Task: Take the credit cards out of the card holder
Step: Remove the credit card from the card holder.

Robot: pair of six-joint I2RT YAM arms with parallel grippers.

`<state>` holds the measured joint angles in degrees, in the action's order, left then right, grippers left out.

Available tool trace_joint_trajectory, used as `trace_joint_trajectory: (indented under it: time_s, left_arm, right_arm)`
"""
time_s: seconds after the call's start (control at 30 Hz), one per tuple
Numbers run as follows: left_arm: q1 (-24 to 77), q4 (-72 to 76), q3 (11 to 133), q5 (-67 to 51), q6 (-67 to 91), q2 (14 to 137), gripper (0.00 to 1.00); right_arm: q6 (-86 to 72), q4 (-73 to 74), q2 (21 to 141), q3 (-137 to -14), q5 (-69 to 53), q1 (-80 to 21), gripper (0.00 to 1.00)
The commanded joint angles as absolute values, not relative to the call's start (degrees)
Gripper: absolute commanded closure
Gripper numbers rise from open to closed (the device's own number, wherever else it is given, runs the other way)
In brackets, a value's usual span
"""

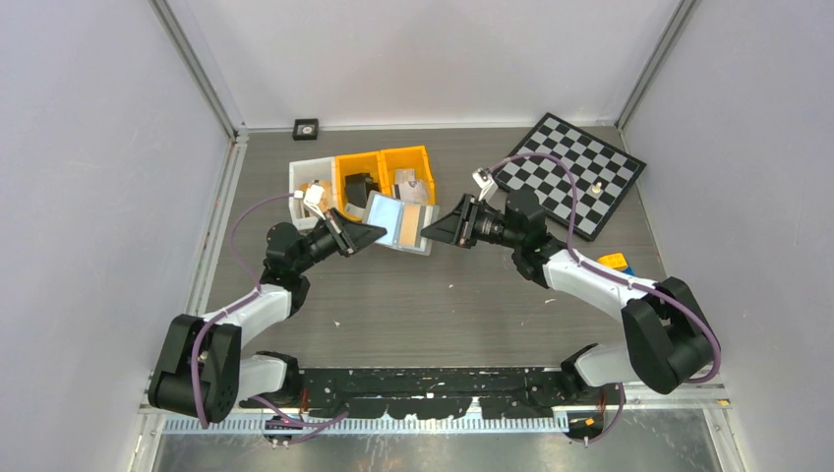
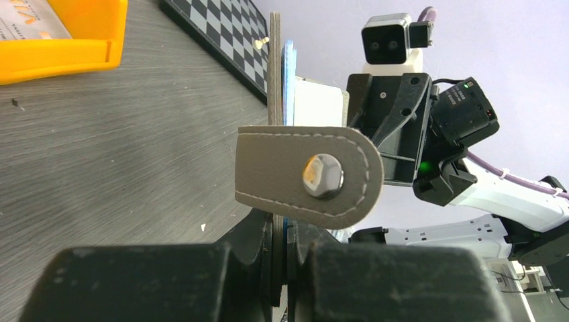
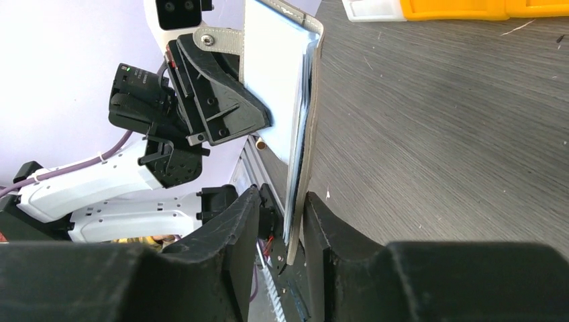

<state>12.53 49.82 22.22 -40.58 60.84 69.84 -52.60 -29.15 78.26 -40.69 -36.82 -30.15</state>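
Supporting surface: dark grey wood-grain table [image 1: 443, 305], a few pale specks on it.
Room: pale walls [image 1: 98, 147] on three sides, metal framing in the corners.
Far right: checkerboard [image 1: 575, 172] lying flat, small pale piece [image 1: 597, 185] on it.
Far edge: small black square item [image 1: 306, 128] against the back wall.
Right edge: blue-and-yellow thing [image 1: 615, 262], partly hidden behind the right arm.
Bins: white bin [image 1: 295, 182] and two orange bins [image 1: 340, 177] side by side, just behind the raised holder; small items inside, too small to name.
Card holder [image 3: 311, 134]: off the table, between both grippers, stitched grey tab [image 2: 282, 176] with a metal snap at the left end.
Cards: pale blue card [image 1: 386, 214] and tan-brown card [image 1: 413, 228] inside the holder, not out.
Left gripper [image 1: 366, 236]: clamped tight on the tab end of the holder.
Right gripper [image 1: 431, 234]: fingers parted, straddling the opposite edge, a gap on one side.
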Motion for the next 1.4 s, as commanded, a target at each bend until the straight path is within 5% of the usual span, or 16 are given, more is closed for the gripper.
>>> trace_joint_trajectory:
  time_s: [0.0,0.4,0.7,1.37]
  left_arm:
    - [12.0,50.7,22.3,-39.7,59.5,68.2,1.0]
    - [12.0,52.5,23.0,-41.5,60.8,70.6,1.0]
    - [12.8,55.6,23.5,-42.8,62.5,74.1,1.0]
    - [14.4,55.6,24.1,-42.9,61.4,74.2,1.0]
  right_arm:
    - [-51.6,-30.9,76.0,-41.5,-36.1,-30.4,0.68]
    - [-51.9,-32.3,75.8,-41.3,-37.2,-30.3,0.88]
    - [-52.9,-35.2,75.5,-40.5,-38.2,-30.4,0.79]
    - [-51.4,-31.7,76.1,-41.5,-37.1,-30.7,0.98]
